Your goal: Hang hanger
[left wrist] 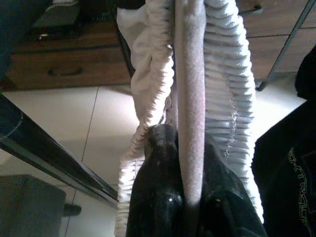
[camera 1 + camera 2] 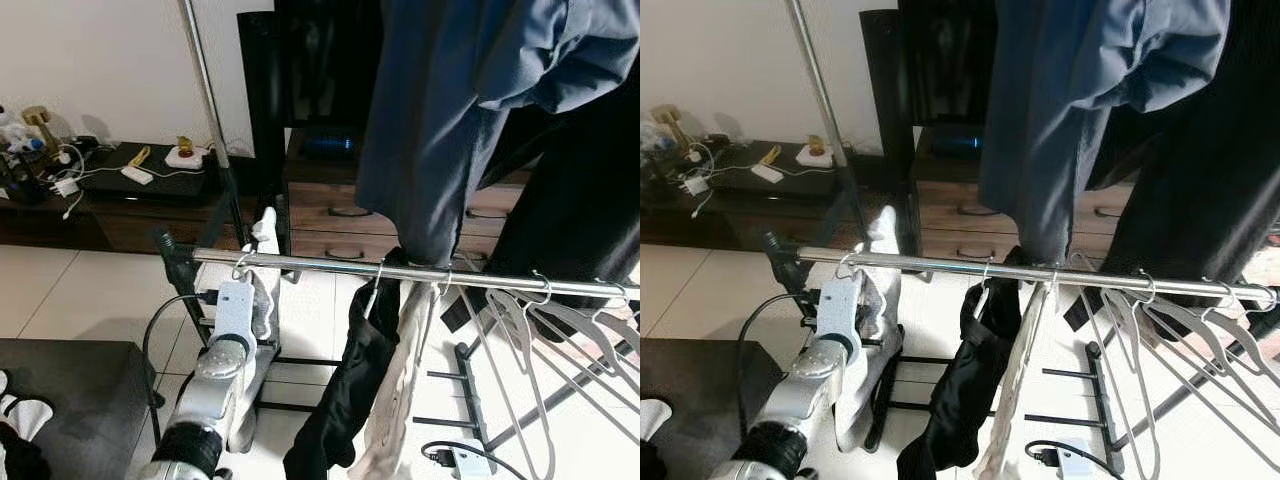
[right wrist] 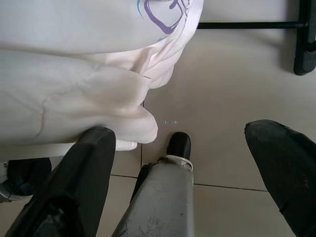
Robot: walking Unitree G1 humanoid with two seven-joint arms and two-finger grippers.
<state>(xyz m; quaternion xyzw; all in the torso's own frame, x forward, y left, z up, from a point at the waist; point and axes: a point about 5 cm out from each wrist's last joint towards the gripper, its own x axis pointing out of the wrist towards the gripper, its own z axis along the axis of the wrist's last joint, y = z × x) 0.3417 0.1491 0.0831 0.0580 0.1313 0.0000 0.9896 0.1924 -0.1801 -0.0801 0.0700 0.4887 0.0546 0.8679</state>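
Observation:
A chrome rail (image 2: 420,272) of a clothes rack runs across in front of me. My left arm is raised to its left end. A thin wire hook (image 2: 240,266) sits over the rail there, with a white ribbed garment (image 2: 266,290) hanging below it. In the left wrist view my left gripper (image 1: 190,197) is shut on the pale hanger bar (image 1: 190,98), with the white garment (image 1: 224,98) bunched on both sides. My right gripper (image 3: 182,136) hangs low over the tiled floor, its fingers (image 3: 89,163) wide open, beside a white cloth (image 3: 74,84).
On the rail hang a black garment (image 2: 345,390), a cream one (image 2: 400,380) and several bare hangers (image 2: 540,330). A blue shirt (image 2: 450,120) hangs from above. A wooden drawer cabinet (image 2: 330,215) stands behind. A power strip (image 2: 460,460) lies on a low dark cabinet at the left.

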